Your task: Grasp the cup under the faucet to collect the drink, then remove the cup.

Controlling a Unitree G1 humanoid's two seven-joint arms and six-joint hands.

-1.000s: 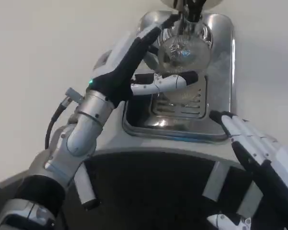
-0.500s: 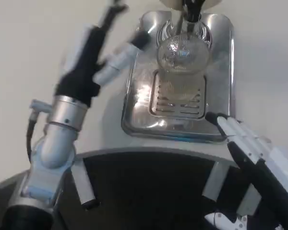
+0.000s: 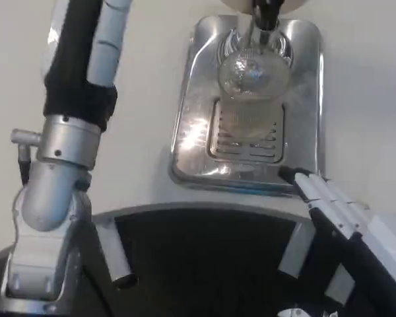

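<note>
A clear glass cup (image 3: 251, 92) stands upright on the grille of the steel drip tray (image 3: 188, 132), right under the dark faucet spout (image 3: 264, 16). Neither hand touches it. My left arm is raised at the picture's left, and the left hand (image 3: 86, 46) reaches past the top edge with a white finger stretched straight and nothing in it; its fingertips are cut off. At the lower right my right hand (image 3: 336, 211) lies with its fingers straight and apart, their tips just at the tray's near right corner, well short of the cup.
The white tabletop (image 3: 363, 99) spreads to both sides of the tray. My dark torso (image 3: 204, 264) fills the lower middle, and the silver left forearm (image 3: 49, 185) stands tall beside the tray's left edge.
My left hand swung away from the cup to the left and rose toward the top edge. The cup stays under the faucet. The right hand crept slightly toward the tray.
</note>
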